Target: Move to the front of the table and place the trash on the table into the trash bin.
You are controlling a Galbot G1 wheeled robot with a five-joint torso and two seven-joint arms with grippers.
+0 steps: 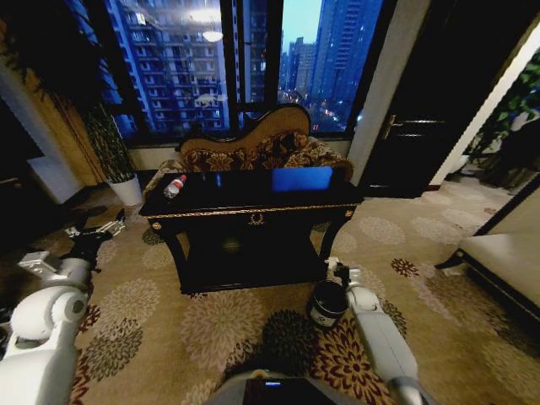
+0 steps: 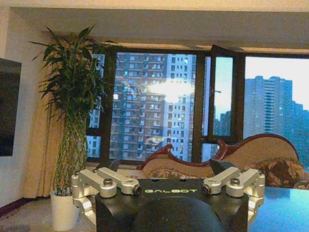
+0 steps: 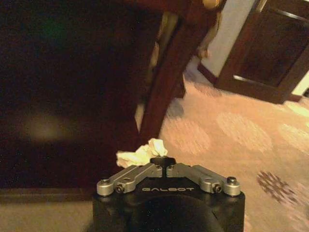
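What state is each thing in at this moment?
bottle: lying on the table, capped.
paper wad: crumpled, pinched at the fingertips.
right hand: shut on the paper wad.
left hand: open, empty.
trash bin: upright on the carpet.

Room dim, lit by blue dusk through the window [image 1: 245, 59]; glossy worktop [image 1: 253, 196] reflects a blue glare patch; head view bows at edges; carpet [image 3: 241, 130] blurred.
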